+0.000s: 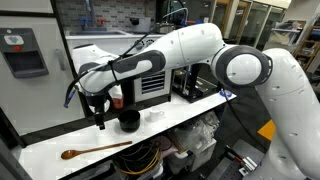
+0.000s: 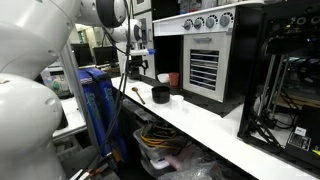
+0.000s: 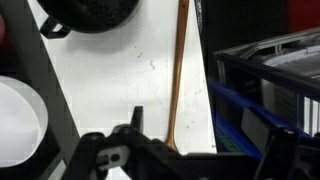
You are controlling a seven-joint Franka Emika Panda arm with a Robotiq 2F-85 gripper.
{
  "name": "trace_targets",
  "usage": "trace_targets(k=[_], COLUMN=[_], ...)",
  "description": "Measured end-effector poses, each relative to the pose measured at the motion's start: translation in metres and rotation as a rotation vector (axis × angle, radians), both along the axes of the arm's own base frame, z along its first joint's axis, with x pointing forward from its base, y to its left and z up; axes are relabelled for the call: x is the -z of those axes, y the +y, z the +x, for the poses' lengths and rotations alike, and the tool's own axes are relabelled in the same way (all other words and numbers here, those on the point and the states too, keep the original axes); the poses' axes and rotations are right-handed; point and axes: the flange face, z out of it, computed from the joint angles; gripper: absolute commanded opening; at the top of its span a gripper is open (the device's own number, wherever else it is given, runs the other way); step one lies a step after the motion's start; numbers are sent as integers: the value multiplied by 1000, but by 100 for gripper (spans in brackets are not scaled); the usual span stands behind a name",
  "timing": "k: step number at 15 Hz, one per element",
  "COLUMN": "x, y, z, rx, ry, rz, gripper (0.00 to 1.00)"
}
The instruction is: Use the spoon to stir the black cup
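The long wooden spoon [image 1: 95, 150] lies flat on the white table [image 1: 190, 118], near its front edge, with nothing holding it. In the wrist view its handle [image 3: 180, 70] runs up the frame and its lower end is hidden behind the gripper body. The black cup [image 1: 129, 121] stands on the table just beyond the spoon; it also shows in an exterior view [image 2: 160, 95] and at the top of the wrist view [image 3: 95, 12]. My gripper [image 1: 99, 120] hangs fingers down beside the cup, above the table. It looks open and empty [image 3: 205, 125].
A white mug [image 1: 157, 114] stands next to the black cup and shows at the left of the wrist view [image 3: 18, 120]. A reddish-brown cup [image 2: 172, 79] stands behind. A metal cabinet with vents [image 2: 205, 60] backs the table. Blue bins [image 3: 270, 90] lie past the table edge.
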Motion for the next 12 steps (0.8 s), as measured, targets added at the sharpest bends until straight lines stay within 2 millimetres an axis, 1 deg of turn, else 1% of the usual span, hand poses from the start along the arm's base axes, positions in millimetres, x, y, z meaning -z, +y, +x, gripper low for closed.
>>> trace_targets(k=[2, 5, 7, 12], x=[-34, -72, -90, -120], y=[-10, -33, -54, -111], z=[-8, -21, -32, -71], rx=[4, 21, 40, 112], ry=[-18, -46, -53, -50], rz=[-11, -24, -37, -61], gripper=[100, 100, 100, 100])
